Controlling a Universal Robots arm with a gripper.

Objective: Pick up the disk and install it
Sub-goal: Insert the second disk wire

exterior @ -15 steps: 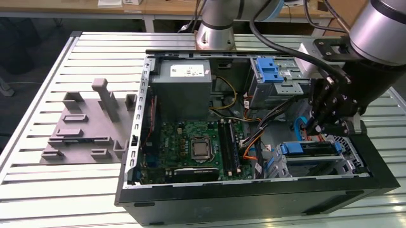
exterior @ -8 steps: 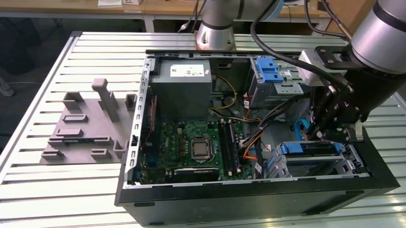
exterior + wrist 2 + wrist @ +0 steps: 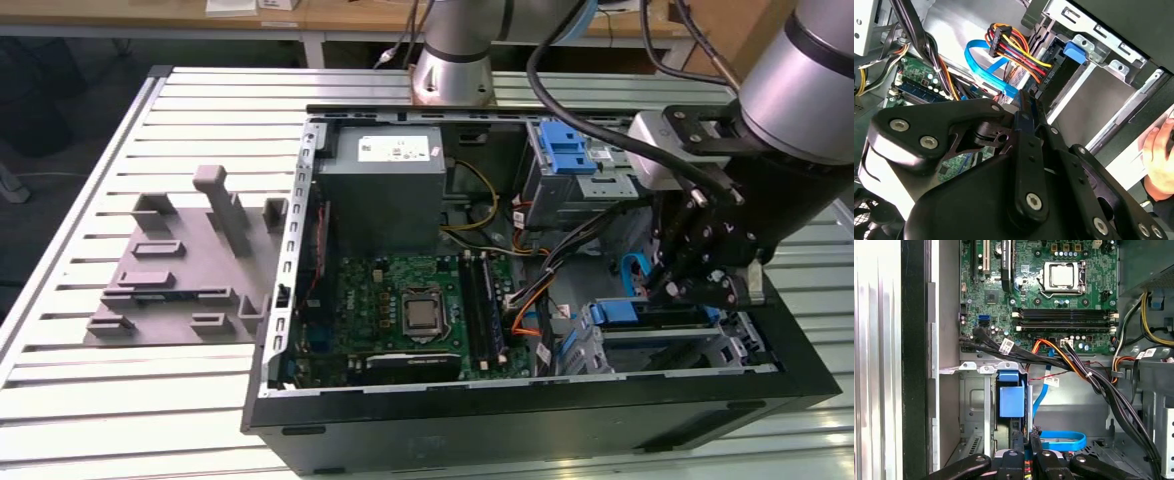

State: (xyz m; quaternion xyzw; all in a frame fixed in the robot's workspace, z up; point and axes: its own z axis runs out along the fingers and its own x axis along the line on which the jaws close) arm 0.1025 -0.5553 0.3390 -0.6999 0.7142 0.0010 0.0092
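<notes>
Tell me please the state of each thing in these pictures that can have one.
computer case: lying on its side, side panel off.
disk: sitting in the drive bay.
hand: shut, close to the disk's end.
memory slots: empty.
processor: bare, no cooler on it.

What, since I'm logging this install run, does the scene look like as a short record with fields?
tool: inside the open computer case, down at the drive cage
disk: blue-bracketed, sitting in the drive cage, right by the tool
motherboard: exposed, cables running beside it
table: slatted metal, grey fixture on it, at the exterior view's left of the case
</notes>
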